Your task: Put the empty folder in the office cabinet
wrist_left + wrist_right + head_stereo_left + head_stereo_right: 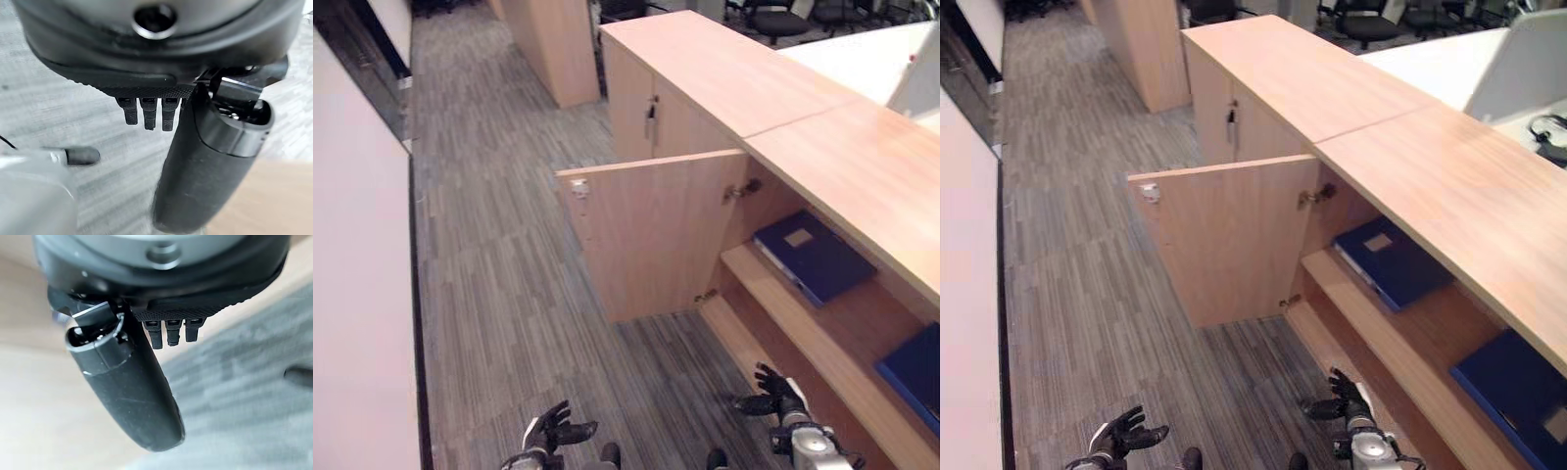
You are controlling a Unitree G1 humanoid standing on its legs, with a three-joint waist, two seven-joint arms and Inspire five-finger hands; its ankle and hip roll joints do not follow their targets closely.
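A blue folder (pixel 813 257) lies flat on the upper shelf inside the open wooden office cabinet (pixel 862 176). Another blue folder (pixel 913 370) lies on the same shelf, nearer to me at the right. The cabinet door (pixel 651 230) stands swung out over the carpet. My right hand (pixel 771 390) hangs low in front of the cabinet's bottom shelf, fingers spread and holding nothing. My left hand (pixel 553 427) is low over the carpet, also open and empty. In each wrist view the thumb (pixel 205 166) and fingers (pixel 168 333) stand straight, with nothing between them.
Grey striped carpet (pixel 499 284) runs ahead between a white wall panel (pixel 357 294) on the left and the cabinet row on the right. A closed cabinet door with a key (pixel 651 116) is farther along. Office chairs (pixel 773 20) stand beyond.
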